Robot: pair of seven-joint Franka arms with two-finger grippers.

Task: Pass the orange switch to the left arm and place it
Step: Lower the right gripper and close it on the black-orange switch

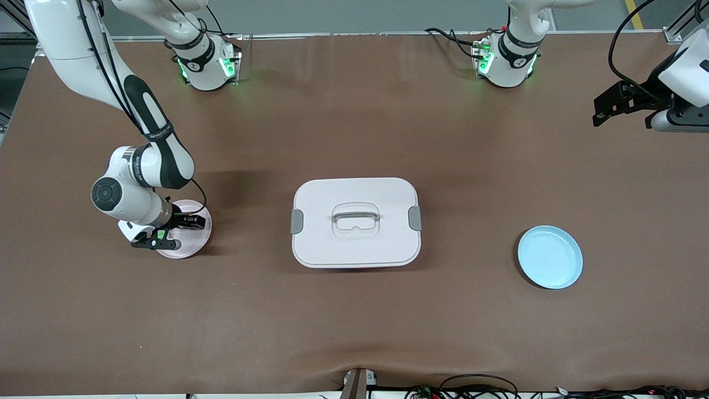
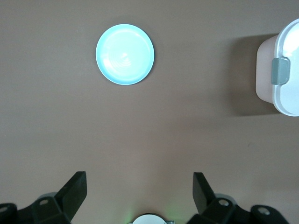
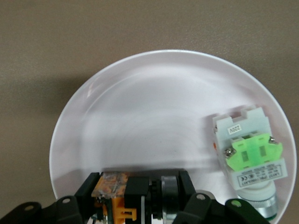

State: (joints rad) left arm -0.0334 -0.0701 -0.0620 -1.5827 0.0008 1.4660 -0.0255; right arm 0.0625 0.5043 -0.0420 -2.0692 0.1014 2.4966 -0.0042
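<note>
The orange switch [image 3: 122, 196] lies on its side on the pink plate [image 1: 196, 244], which sits on the counter toward the right arm's end, well apart from the white box [image 1: 355, 221]. The right gripper [image 3: 133, 198] is down over that plate with its jaws pinching the switch across its black-and-orange body; the switch's long axis runs crosswise between the two fingers, not along them. The grey-white component with the green middle [image 3: 247, 156] lies just beside it on the same plate, untouched. The left gripper [image 2: 140, 189] waits in the air toward the left arm's end of the counter, jaws spread and empty. Judging from this, the box stands between the pink plate and the blue plate [image 1: 550, 256], so the carry must pass over or around it.
</note>
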